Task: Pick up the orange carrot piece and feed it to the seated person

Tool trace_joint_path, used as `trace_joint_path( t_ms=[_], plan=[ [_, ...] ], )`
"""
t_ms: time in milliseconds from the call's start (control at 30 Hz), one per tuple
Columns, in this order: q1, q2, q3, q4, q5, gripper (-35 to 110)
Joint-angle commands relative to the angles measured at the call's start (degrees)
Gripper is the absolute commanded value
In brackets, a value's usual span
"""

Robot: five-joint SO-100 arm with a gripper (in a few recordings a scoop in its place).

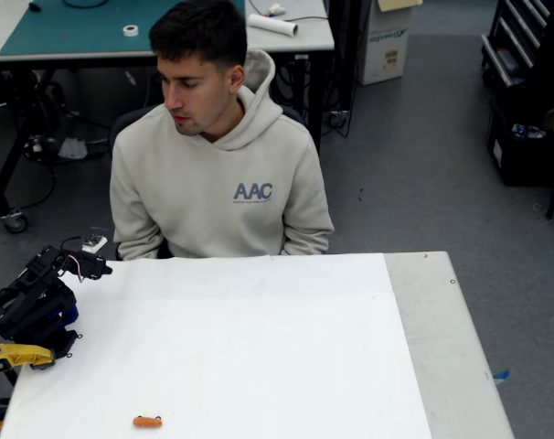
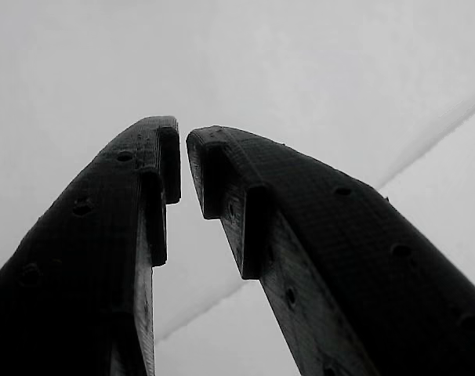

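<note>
Workshop room, grey floor. A white-covered table fills the lower part of the fixed view, with a bare grey strip along its right edge. Behind it stands a second bench with a teal mat, a roll of tape and a white tube on top. Cardboard box on the floor beyond; dark shelving at upper right.

The seated person sits at the far edge of the white table, in a beige hoodie with blue "AAC" lettering, head turned toward picture-left and tilted down.

The arm, black, sits folded at the table's left edge, with a yellow part low on its near side.

The orange carrot piece lies flat on the white surface near the front edge, left of centre, well apart from both the arm and the person. Nothing touches it.

In the wrist view the gripper shows two black fingers against the plain white surface. The tips nearly meet, a thin gap between them; the jaws are closed to a slit with nothing held.
</note>
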Motion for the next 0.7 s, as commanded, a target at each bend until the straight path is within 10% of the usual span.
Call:
trace_joint_path(
  t_ms=[0, 667],
  plan=[
    [-1.32, 0.79, -0.79, 0.79, 0.00, -3],
    [-0.79, 0.79, -0.79, 0.79, 0.00, -3]
  ],
)
